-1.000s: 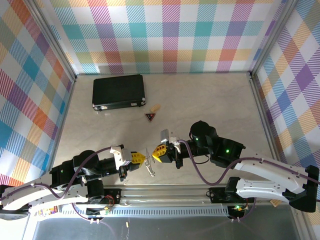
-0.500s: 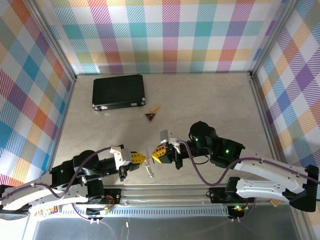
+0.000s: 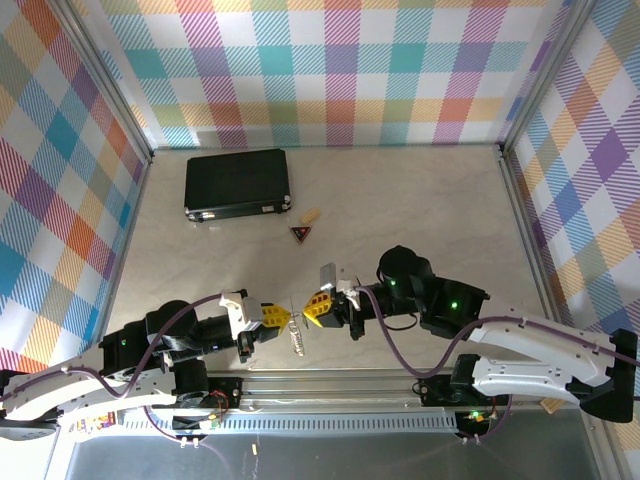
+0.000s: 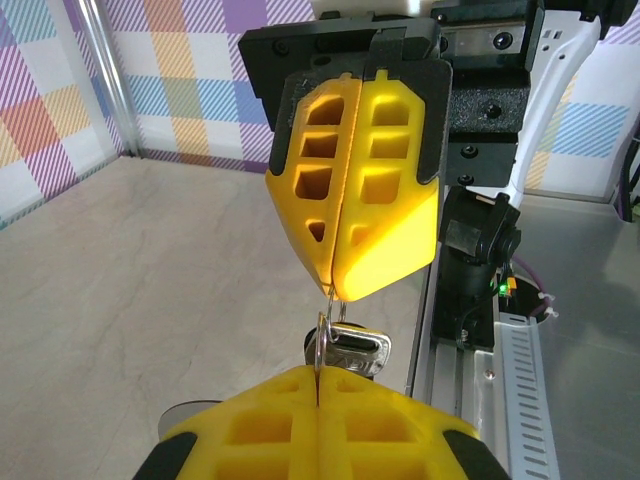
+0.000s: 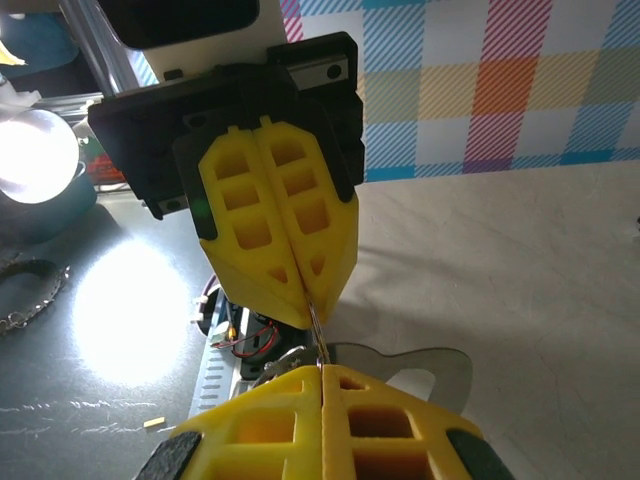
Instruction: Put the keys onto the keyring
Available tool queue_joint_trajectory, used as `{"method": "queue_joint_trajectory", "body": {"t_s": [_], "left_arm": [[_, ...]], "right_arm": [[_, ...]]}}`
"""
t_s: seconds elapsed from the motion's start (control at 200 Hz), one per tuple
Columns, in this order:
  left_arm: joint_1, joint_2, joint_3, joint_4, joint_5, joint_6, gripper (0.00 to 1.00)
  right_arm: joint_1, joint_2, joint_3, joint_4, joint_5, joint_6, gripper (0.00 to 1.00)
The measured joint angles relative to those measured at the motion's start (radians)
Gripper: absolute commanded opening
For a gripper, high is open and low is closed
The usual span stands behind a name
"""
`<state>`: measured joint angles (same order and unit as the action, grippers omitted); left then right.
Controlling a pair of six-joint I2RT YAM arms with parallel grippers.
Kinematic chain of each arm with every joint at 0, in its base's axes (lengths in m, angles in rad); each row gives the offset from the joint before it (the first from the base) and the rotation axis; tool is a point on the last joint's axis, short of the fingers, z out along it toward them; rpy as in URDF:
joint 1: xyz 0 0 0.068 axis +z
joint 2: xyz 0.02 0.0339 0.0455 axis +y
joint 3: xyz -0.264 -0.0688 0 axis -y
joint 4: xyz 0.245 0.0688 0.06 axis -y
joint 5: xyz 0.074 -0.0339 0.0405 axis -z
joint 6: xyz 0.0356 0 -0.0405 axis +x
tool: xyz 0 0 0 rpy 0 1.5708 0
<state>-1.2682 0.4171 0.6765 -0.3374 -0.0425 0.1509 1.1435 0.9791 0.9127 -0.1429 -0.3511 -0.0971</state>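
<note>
Silver-grey keys (image 3: 296, 338) are seen from above close to the middle of the desk's (image 3: 420, 200) near edge. They hang between the left gripper (image 3: 282, 316) and the right gripper (image 3: 309, 311), whose tips nearly meet.

From the left wrist, both grippers are shown pressed together on the thin keyring (image 4: 322, 335), each pinching it from its own side, and the keys (image 4: 358, 350) are found just beneath it.

From the right wrist, the keyring (image 5: 316, 338) is again caught between the two tips, with the keys (image 5: 425, 365) just beside the right gripper (image 5: 320, 372).
</note>
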Motion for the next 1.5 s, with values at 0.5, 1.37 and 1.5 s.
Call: {"method": "queue_joint_trajectory", "body": {"t_s": [0.5, 1.37, 1.5], "left_arm": [[0.0, -0.054, -0.002, -0.015, -0.158, -0.004, 0.0], [0.0, -0.119, -0.034, -0.034, -0.267, -0.031, 0.0], [0.0, -0.119, -0.035, -0.034, -0.274, -0.031, 0.0]], "right_arm": [[-0.013, 0.01, 0.002, -0.22, 0.183, 0.038, 0.0], [-0.156, 0.562, 0.056, -0.495, 0.416, 0.21, 0.0], [-0.169, 0.621, 0.084, -0.476, 0.403, 0.198, 0.0]]}}
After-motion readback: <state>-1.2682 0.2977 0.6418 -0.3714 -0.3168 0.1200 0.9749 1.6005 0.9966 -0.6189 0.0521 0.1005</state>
